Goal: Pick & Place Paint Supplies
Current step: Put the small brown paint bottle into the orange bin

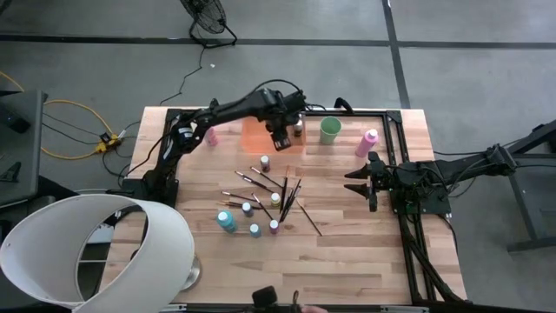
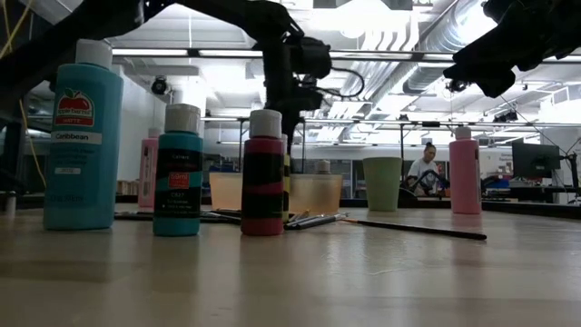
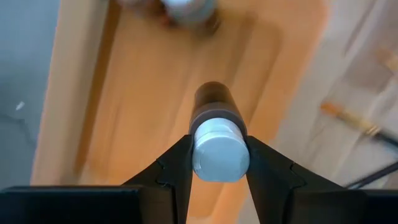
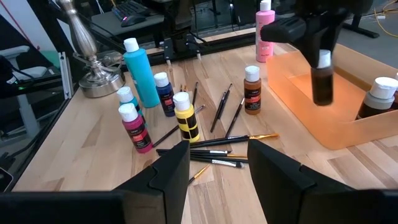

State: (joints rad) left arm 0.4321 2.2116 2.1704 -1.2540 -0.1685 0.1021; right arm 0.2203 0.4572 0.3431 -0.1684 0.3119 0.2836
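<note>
1. Left gripper (image 3: 214, 163) clamped on a dark brown paint bottle (image 3: 214, 109) just below its white cap, bottle hanging upright over the orange tray (image 1: 254, 132), near the tray's right edge.
2. Judged step: setting this bottle down in the tray. Lower straight until the base meets the tray floor, and only then part the fingers; releasing from the air risks a topple.
3. Second brown bottle (image 4: 377, 99) already standing in the tray close by. Keep the descent clear of it and of the tray wall.
4. Retreat straight up after release, to avoid catching the cap.
5. Right gripper (image 4: 217, 163) partly open and idle, well right of the tray, aimed at the loose supplies.
6. Still outside the tray, on the table in front of it: paintbrushes (image 1: 282, 187), tall teal bottle (image 4: 140, 73), yellow bottle (image 4: 185, 117), red bottle (image 4: 135, 127). Green cup (image 1: 330, 129) and pink bottle (image 1: 367, 142) right of the tray.
</note>
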